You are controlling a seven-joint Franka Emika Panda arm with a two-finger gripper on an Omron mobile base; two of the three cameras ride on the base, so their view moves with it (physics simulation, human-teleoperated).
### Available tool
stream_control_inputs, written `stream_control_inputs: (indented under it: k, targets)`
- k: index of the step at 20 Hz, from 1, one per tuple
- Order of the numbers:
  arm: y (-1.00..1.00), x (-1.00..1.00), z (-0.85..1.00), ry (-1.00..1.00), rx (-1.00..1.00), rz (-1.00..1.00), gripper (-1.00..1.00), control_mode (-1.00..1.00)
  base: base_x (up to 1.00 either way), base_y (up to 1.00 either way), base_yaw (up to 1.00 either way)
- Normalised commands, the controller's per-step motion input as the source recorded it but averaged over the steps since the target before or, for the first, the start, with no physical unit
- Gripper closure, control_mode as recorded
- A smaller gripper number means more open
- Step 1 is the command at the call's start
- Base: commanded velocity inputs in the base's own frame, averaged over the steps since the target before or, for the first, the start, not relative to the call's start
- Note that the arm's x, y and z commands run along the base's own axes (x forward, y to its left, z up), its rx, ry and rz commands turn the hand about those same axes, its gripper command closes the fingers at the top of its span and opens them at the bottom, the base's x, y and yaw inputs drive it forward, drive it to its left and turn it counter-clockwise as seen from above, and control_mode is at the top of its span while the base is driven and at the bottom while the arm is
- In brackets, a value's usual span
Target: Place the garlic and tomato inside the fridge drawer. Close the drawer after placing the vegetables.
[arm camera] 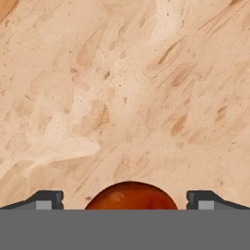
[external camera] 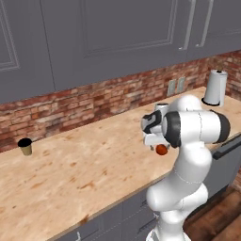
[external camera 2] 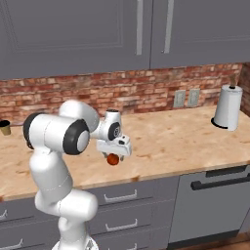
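left base: your gripper point(external camera: 160, 146) sat astride the tomato point(external camera: 162, 149), most of it showing below the hand | right base: tomato point(external camera 2: 113, 159) under the hand | hand: fingertips point(arm camera: 48, 199) wide apart astride it; looked small, smooth, roll-prone, so grab across the middle; bottom half cut off

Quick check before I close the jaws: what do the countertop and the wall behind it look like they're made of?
Countertop: looks like polished stone or a laminate imitation, beige with mottled tan streaks, smooth in the hand view. Wall: red-brown brick with pale mortar lines, matte. Both are rendered, so the actual material stays uncertain.
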Motion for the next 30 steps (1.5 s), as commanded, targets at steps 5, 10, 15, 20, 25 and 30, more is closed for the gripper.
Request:
stream_control_inputs:
  k: [5, 10, 15, 20, 25, 30]
  targets:
    - [0.00, -0.85, -0.28, -0.15, 0.00, 0.00, -1.00, -1.00, 0.00, 0.00, 0.00]
    - [0.01, -0.82, -0.34, -0.12, 0.00, 0.00, -1.00, -1.00, 0.00, 0.00, 0.00]
    - [0.06, -0.27, -0.22, -0.04, 0.00, 0.00, 1.00, -1.00, 0.00, 0.00, 0.00]
    - [0.01, -0.21, 0.55, -0.08, -0.06, -0.01, 1.00, -1.00, 0.00, 0.00, 0.00]
    - [0.00, -0.96, 1.00, -0.20, -0.03, 0.00, 1.00, -1.00, 0.00, 0.00, 0.00]
    - [0.25, -1.00, 0.92, -0.14, -0.01, 0.00, 1.00, -1.00, 0.00, 0.00, 0.00]
